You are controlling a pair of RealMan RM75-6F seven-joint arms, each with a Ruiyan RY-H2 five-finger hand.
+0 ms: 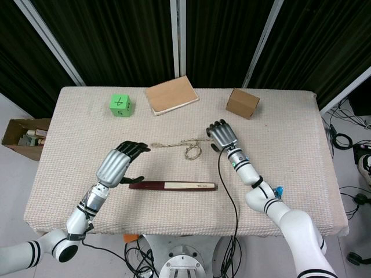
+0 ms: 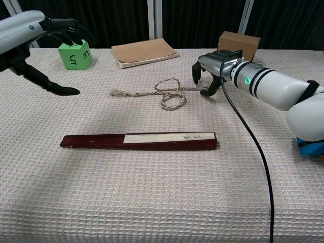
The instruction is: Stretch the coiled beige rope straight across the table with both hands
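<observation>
Chest view is showing one beige rope lying around the middle of the table, a little toward the far side; it is running left to right as a thin twisted strand with a frayed left end and two small loops bunched right of its middle, so it is lying only partly straightened. In the head view the same rope is sitting between the two hands. One right hand is resting on the table at the rope's right end with its fingers curled downward; whether the fingertips are pinching the strand or only touching it I cannot tell. One left hand is hanging above the table left of the rope's frayed end, apart from it, fingers spread and holding nothing; the head view is showing this hand with its thumb pointing right. One long dark red folded fan with a pale middle strip is lying nearer than the rope, parallel to it. Along the far edge, one green cube is sitting at the left, one tan book in the middle, and one brown cardboard box at the right.
</observation>
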